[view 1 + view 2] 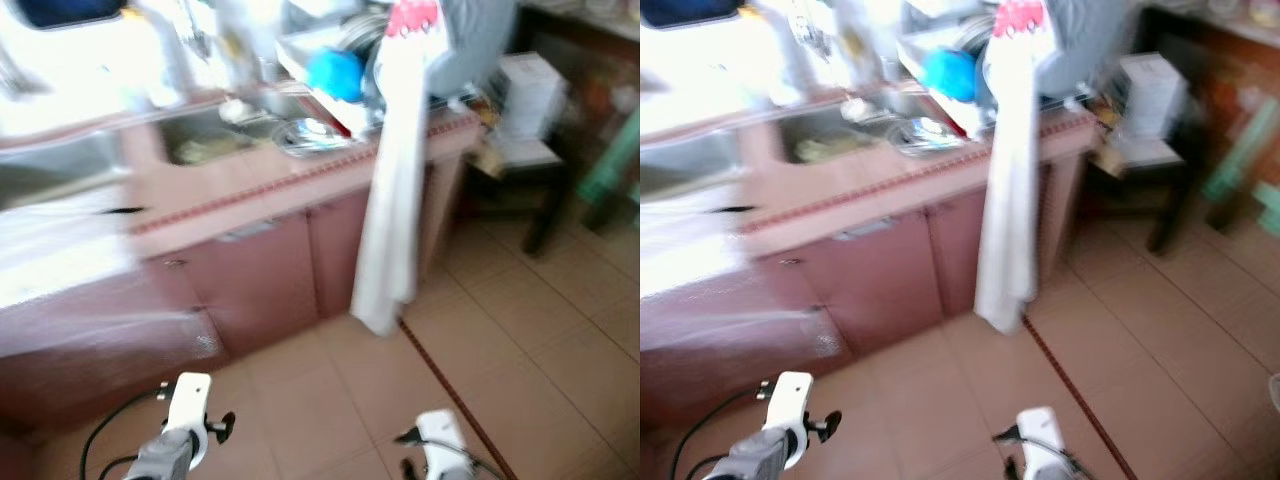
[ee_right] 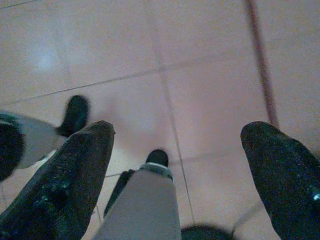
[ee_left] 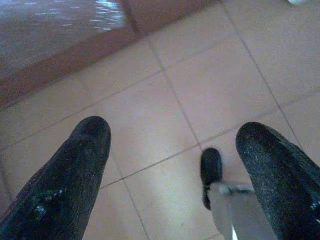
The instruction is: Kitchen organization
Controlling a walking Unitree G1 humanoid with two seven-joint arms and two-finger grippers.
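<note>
The left gripper [image 3: 175, 165] and right gripper [image 2: 177, 165] hung spread and empty over the floor [image 1: 520, 340], well short of the counter [image 1: 250, 190]. The sink [image 1: 215, 135], apparently holding dishes, sat on it. Approach squarely and halt before reaching.

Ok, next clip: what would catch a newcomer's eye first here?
A long white cloth hangs down over the front of the pink counter, nearly to the tiled floor. Behind it, a bright blue ball-like thing sits among dishes by the sink. Both claws, left and right, are open, pointed at the floor.
</note>
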